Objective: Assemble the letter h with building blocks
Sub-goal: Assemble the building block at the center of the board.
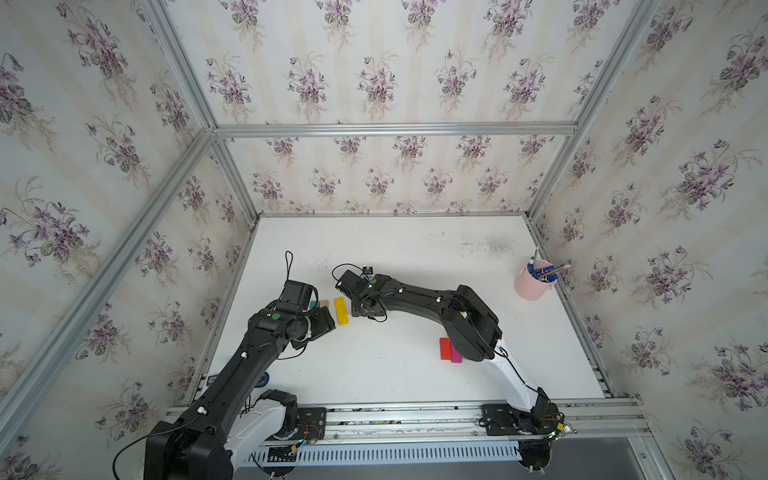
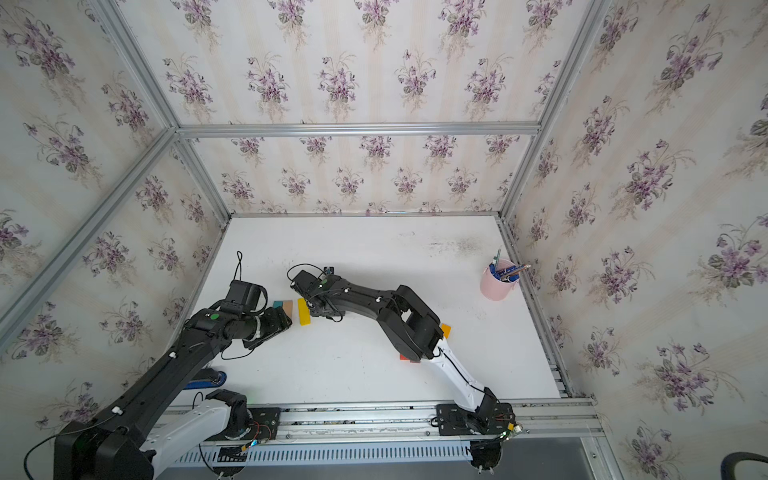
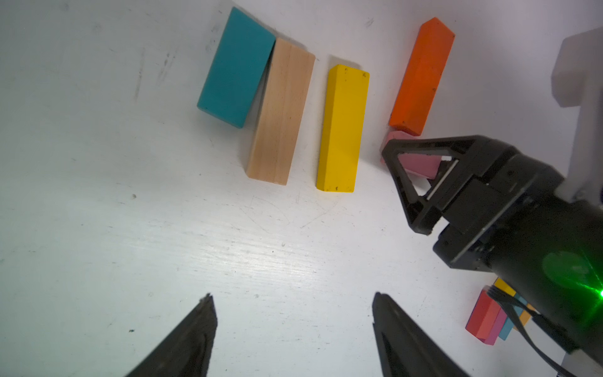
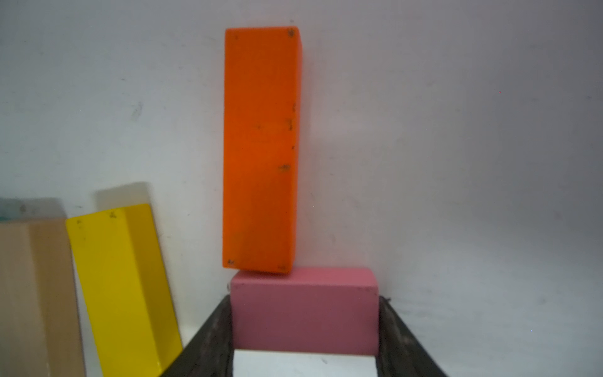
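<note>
Pink block [image 4: 305, 310]: likely light, stiff painted wood, smooth sides may slip; lies against orange block [image 4: 261, 147] end. Right hand [image 4: 304, 302] clamped across its width. Left hand [image 3: 293, 295] open, empty.

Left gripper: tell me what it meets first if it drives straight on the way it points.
Probably the near ends of the tan block and the yellow block: the open left gripper points at the gap between them. Its height is unclear, so it might touch the table first.
</note>
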